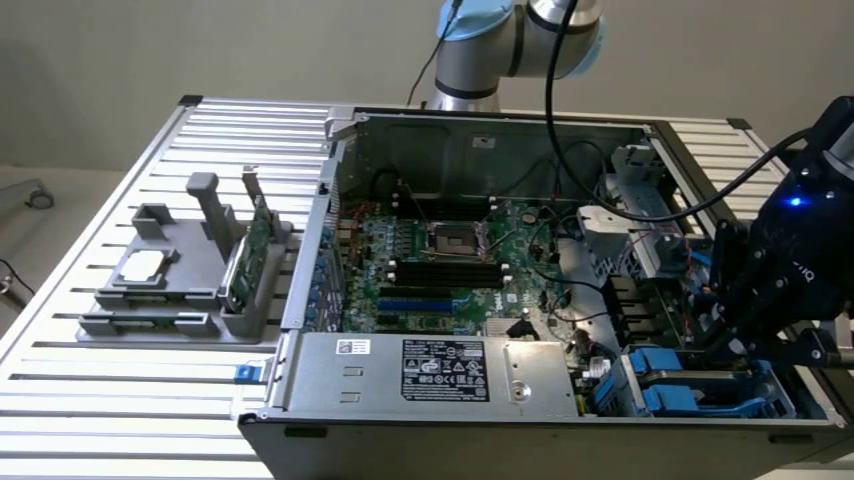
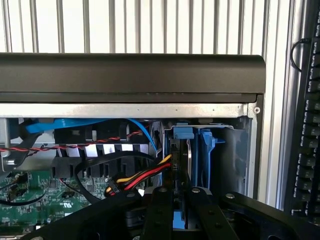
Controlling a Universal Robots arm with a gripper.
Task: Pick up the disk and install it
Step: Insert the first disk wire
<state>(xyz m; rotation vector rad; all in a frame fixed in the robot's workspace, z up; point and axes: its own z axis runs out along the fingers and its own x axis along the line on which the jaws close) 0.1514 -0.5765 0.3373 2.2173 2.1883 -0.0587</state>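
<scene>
Ribbed aluminium table carries, at the exterior view's left, a grey holder with a square chip and a green card. At centre lies the open computer case, its motherboard exposed. At lower right the gripper reaches into the blue drive bay. Its fingers stand nearly together, pinching the disk on edge at the bay's mouth. Installation appears under way; seating the disk likely calls for a straight push along the guides, clear of the red and yellow cables.
</scene>
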